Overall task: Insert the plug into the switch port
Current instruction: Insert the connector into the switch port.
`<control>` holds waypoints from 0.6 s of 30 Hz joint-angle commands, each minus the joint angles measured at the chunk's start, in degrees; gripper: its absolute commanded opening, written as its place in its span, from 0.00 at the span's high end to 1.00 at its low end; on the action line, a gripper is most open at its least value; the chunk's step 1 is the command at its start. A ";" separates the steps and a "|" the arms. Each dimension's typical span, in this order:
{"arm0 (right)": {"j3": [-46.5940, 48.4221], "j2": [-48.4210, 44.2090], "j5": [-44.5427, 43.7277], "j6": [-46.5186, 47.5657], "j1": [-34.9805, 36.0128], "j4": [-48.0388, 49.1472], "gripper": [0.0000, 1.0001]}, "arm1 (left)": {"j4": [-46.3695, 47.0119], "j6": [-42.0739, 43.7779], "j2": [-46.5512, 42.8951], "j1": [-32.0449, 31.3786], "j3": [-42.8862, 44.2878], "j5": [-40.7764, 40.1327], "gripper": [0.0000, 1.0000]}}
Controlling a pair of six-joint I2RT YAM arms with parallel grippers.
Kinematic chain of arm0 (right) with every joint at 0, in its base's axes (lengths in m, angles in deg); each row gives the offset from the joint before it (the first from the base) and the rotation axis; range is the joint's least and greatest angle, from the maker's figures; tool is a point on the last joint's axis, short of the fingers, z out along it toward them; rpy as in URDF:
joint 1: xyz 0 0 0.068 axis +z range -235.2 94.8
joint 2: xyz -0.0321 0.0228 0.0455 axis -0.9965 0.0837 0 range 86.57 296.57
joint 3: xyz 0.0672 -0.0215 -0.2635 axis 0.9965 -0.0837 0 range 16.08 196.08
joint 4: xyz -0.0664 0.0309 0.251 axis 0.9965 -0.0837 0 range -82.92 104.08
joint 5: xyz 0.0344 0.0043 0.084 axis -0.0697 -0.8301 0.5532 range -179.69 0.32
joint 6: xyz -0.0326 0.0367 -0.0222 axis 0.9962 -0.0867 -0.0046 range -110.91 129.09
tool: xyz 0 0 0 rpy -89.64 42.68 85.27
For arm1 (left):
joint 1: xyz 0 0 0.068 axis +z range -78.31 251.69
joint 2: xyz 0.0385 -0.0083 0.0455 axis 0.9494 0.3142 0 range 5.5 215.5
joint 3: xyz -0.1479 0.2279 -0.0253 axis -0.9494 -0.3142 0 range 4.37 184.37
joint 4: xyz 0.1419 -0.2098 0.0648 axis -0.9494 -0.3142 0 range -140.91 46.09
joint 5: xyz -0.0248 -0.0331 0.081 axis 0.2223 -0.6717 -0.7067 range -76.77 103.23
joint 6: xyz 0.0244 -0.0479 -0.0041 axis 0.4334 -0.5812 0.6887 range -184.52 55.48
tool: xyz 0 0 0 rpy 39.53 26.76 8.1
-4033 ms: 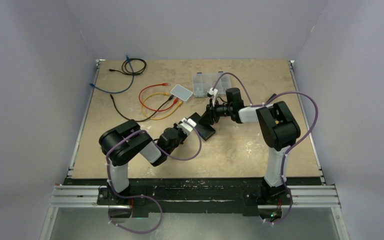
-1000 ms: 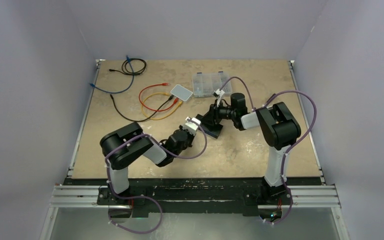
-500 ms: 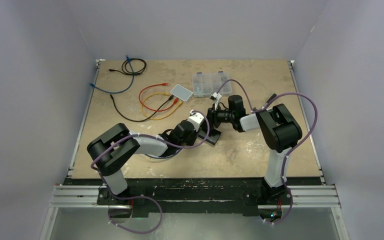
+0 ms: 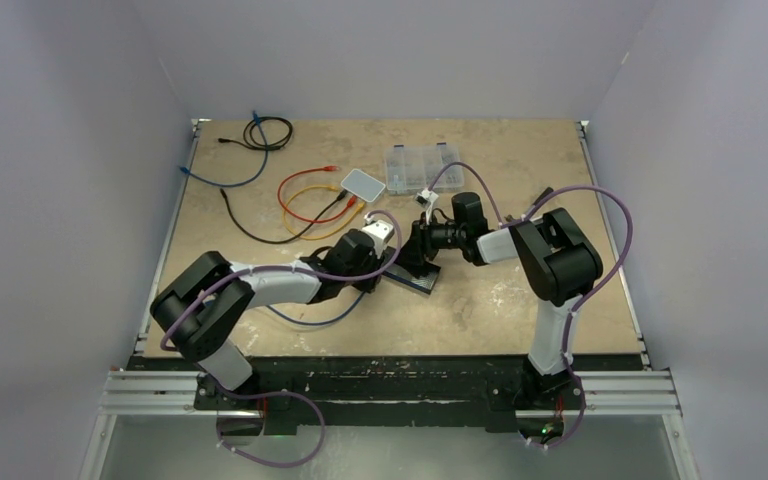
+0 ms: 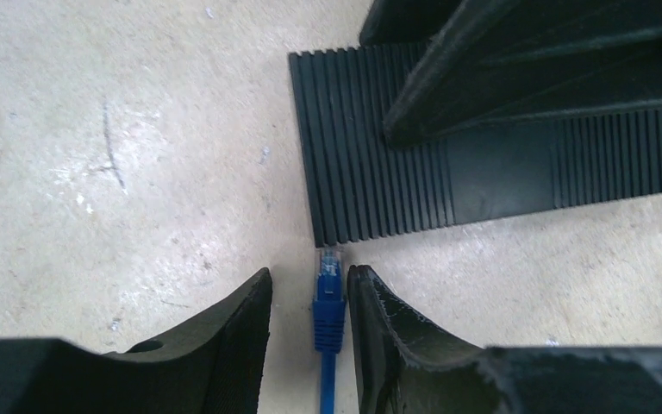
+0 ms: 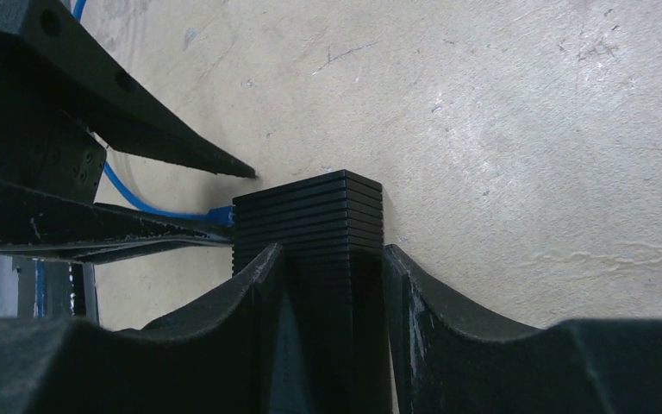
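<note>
— While the left gripper (image 5: 309, 274) sits low over the table (image 5: 138, 129), is it clenched on the plug (image 5: 328, 297)?

— Cannot tell. The plug lies between its fingers with the cable trailing back under the wrist. But the left wrist view shows a sliver of table on one side of it, so a firm pinch is not certain.

— Where is the plug relative to the switch (image 5: 379, 185)?

— Its clear tip is at the switch's end face, touching or nearly so, and most of the blue body is outside. The right wrist view agrees: the blue stops at the ribbed wall.

— And the right gripper (image 6: 331, 252)?

— It is grasping the switch, a finger pressed on either side, bracing it down on the table.

— So how far along is it?

— I judge the approach done and the insertion not. No port shows in either wrist view, so I cannot say the tip is lined up. The final push is left.

— What has changed?

— Four seconds ago the left arm was already stretched out, its gripper short of the switch. It has since turned and moved a little. The right gripper and switch have shifted only slightly.
</note>
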 commanded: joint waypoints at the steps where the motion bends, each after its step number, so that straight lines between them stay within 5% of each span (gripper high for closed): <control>1: -1.28 -0.51 -0.71 0.73 0.56 -4.60 0.53 | -3.78 -1.68 -2.45 0.22 1.98 6.53 0.63; 18: -1.34 -1.08 -1.59 1.30 0.57 -4.84 0.53 | -10.47 -0.73 -4.47 0.23 2.52 5.83 0.72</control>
